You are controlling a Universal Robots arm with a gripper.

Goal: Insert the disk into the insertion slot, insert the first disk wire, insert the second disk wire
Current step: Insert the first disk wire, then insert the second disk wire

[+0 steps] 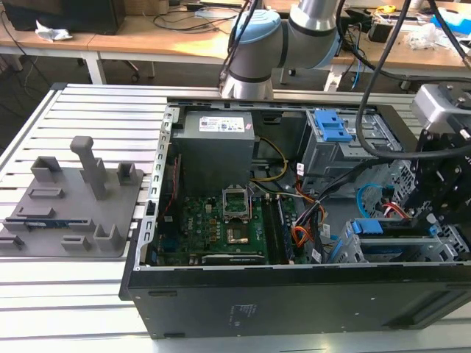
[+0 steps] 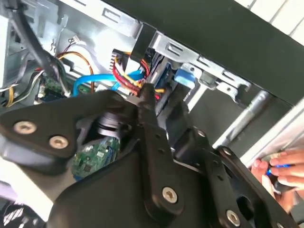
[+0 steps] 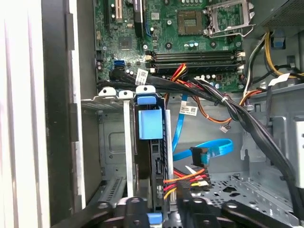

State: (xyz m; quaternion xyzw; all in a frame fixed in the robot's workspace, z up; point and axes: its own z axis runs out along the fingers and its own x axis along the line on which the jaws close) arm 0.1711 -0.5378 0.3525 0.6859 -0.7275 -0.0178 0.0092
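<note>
The blue-framed disk (image 3: 153, 142) sits in the perforated grey insertion slot (image 3: 111, 142), and the flat light-blue second disk wire (image 3: 213, 147) loops beside it. The black end effector (image 2: 161, 96) hangs over them; it holds nothing, but I cannot tell whether its grip is moving.

A black cable bundle (image 3: 213, 95) and the second disk wire (image 3: 178, 126) cross the open floor (image 3: 247, 187) beside the disk (image 3: 151, 124).

We see the disk (image 3: 150, 123) in its bright blue carrier frame of smooth, faintly glossy plastic. The insertion slot (image 3: 111, 145), a low cage of grey sheet metal, looks dull and matt. The second disk wire (image 3: 209, 148), a flat light-blue cable, has a sleek plastic sheen. In the exterior view, at nine o'clock from the matt black metal computer case (image 1: 294, 309), a grey moulded fixture (image 1: 73, 198) looks matt on the ribbed, satin metal table (image 1: 66, 294).
</note>
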